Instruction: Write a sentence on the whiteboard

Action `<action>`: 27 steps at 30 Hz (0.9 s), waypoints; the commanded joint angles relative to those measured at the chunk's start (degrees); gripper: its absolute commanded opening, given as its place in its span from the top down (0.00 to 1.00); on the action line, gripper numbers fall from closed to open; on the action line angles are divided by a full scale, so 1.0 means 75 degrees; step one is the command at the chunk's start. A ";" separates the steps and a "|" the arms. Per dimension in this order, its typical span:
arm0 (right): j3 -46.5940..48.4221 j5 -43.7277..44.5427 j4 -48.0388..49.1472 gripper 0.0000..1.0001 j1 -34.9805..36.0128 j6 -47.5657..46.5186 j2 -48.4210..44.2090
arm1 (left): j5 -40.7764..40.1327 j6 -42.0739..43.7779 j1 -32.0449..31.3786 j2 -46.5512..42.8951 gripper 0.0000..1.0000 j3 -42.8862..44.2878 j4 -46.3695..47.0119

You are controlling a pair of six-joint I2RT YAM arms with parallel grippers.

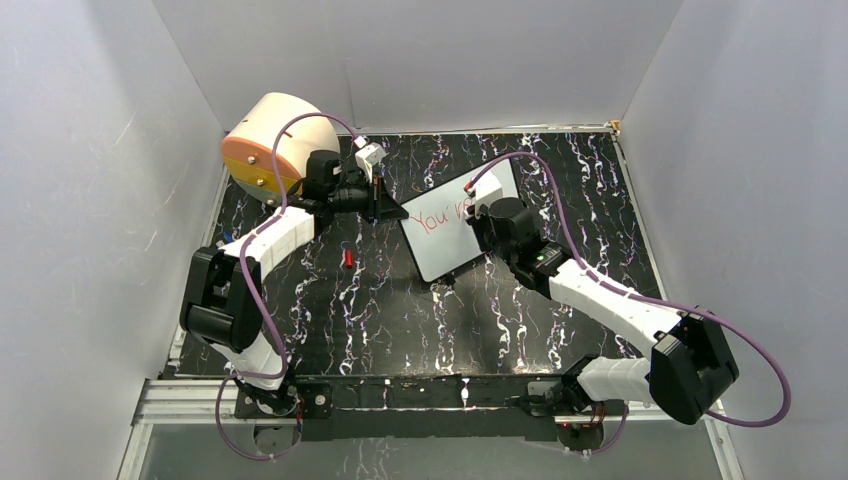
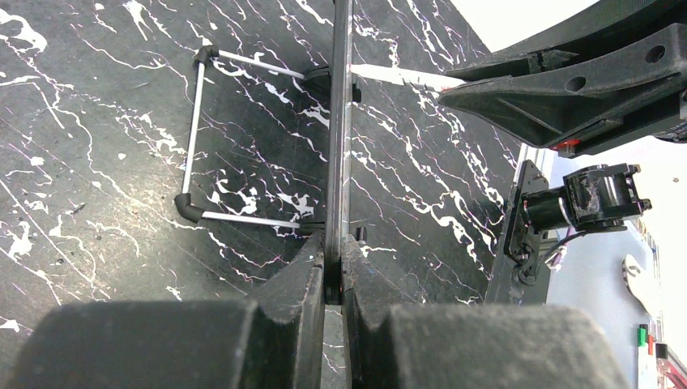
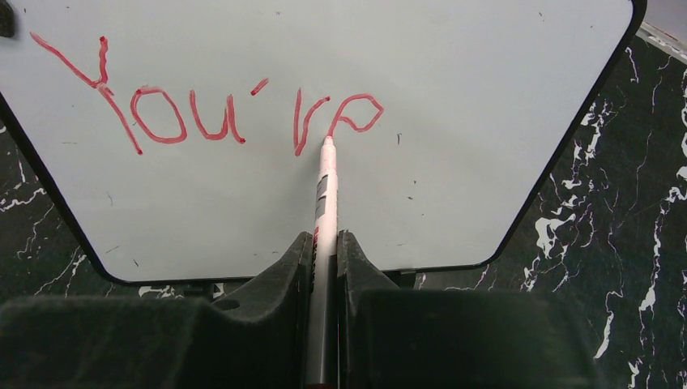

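- Whiteboard (image 1: 462,238): small white board with rounded corners and a thin dark rim. It stands near the middle of the worktop, skewed to the worktop's edges, between the two tools. Its written face is turned toward the right arm.
- Sentence (image 3: 202,109): red handwritten lettering along the upper part of the board, reading "You're". The last letter is a loop with no tail. The rest of the board below the writing is bare apart from a few faint specks.
- Marker (image 3: 325,203): slim white barrel with a red tip. The tip touches the board at the foot of the last letter.
- Right tool (image 3: 324,247): fingers pressed together on the marker barrel, with the marker pointing straight out between them at the board.
- Left tool (image 2: 332,255): fingers clamped on the whiteboard's edge. The left wrist view shows the board edge-on as a thin dark line running away from the fingers.
- Wire stand (image 2: 194,134): thin white wire loop with dark corner pieces, projecting from the back of the board and lying against the worktop.
- Worktop (image 1: 400,320): black surface with white marbled veining.
- Drum (image 1: 272,145): beige, with an orange face, lying at the far left corner of the worktop, just behind the left arm.
- Small red item (image 1: 347,258): lies on the worktop near the left arm, apart from the board; too small to identify.
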 commanded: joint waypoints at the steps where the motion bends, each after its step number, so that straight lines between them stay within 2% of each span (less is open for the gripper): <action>1: 0.0043 0.0238 0.0111 1.00 -0.0014 0.0013 -0.0043 | -0.0210 0.0359 -0.0022 0.0004 1.00 0.0138 -0.0338; 27: -0.0050 0.0849 0.0481 1.00 -0.0024 -0.0076 -0.0074 | -0.0261 0.0387 -0.0023 0.0001 1.00 0.0141 -0.0362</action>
